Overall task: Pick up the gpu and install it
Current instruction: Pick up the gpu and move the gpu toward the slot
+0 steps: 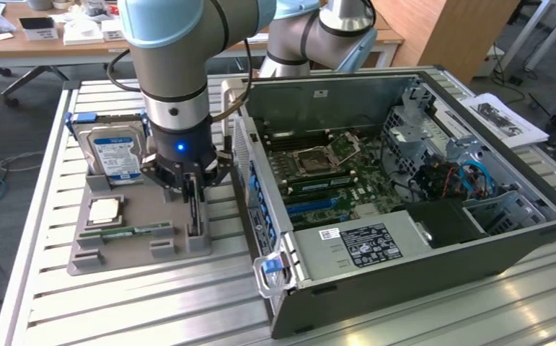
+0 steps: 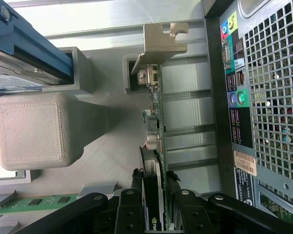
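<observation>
You had the end effector [image 1: 193,193] down over the gpu [image 2: 155,122] — the card stood on edge in its slot of the grey holder [image 1: 128,256], fully seated, with its silvery bracket [image 2: 162,41] at the end away from the grip. The fingers [image 2: 129,209] straddled the board, set narrow with one on each face. I could see them pinching it, so call it just closed. By my read you were right at the grasp: nothing was lifted and the whole install was left to do.

Now the room, read on the exterior view from the end effector. The open computer case [image 1: 422,288] sat at three o'clock, its rear panel [image 2: 273,97] just beside the card, so that side was tight. The processor chip [image 1: 104,210] lay at nine o'clock and the memory stick [image 1: 124,233] at eight. The hard drive [image 1: 114,151] stood at ten o'clock — near the arm, but apart from it. Straight up looked free to me. The slot walls hugged the card's lower edge, so I'd guess a tilted pull could bind. The motherboard [image 1: 335,173] lay exposed inside the case, behind that near wall, and the slatted worktop [image 1: 143,310] was bare at six o'clock.
</observation>
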Tool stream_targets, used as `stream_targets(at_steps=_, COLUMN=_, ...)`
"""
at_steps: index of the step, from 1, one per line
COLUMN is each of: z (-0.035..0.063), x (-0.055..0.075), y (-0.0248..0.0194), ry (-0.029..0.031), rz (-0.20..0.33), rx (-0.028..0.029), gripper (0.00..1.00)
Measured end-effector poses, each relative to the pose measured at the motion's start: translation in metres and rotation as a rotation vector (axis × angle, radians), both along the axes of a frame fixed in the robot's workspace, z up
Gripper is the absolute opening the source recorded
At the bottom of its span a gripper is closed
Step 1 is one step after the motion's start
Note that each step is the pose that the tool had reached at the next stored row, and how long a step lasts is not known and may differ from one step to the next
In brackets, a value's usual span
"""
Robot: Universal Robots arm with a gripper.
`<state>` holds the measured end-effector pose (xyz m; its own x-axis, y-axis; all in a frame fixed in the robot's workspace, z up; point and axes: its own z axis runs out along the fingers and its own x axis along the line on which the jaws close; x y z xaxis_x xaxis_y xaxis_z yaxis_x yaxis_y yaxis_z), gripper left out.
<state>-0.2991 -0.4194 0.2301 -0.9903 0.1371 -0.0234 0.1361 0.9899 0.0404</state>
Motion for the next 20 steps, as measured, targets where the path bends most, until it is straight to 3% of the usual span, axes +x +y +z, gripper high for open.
stream_targets(at_steps=20, z=0.0, x=0.0, y=0.0, ry=-0.0001, rz=0.0, rx=0.0001, gripper=0.27)
